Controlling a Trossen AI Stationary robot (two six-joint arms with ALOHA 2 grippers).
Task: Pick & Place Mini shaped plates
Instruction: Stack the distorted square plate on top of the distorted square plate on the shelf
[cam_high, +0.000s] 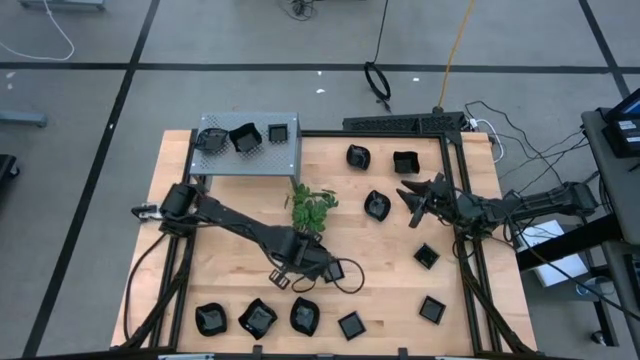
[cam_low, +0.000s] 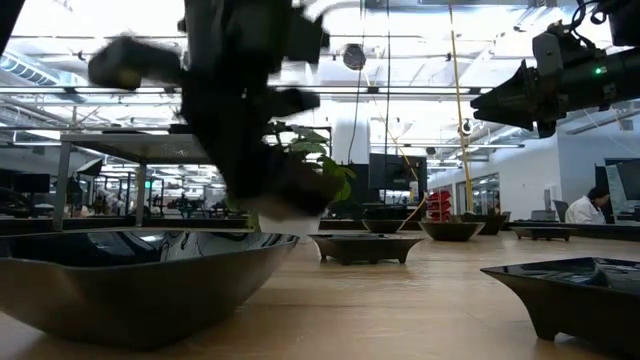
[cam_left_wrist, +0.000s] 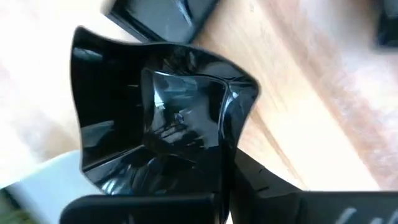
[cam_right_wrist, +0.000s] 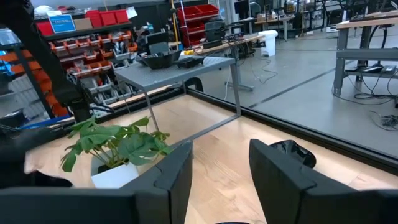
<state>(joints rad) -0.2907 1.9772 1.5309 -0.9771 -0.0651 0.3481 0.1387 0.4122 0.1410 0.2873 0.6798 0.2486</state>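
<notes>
Near the table's (cam_high: 200, 260) middle, the left hand (cam_high: 318, 270) clenches a mini shaped plate's (cam_left_wrist: 161, 118) glossy rim; that thin pinch could slip on lifting. Right hand (cam_high: 412, 198) waits released.

The mini shaped plates (cam_high: 257, 318) are showing glossy black against the pale, streaky-grained wooden table (cam_high: 390, 260). The plant sprig (cam_high: 312, 206) is showing leafy green in a white pot (cam_right_wrist: 115, 175). The perforated metal box (cam_high: 285, 155) is showing grey.
</notes>
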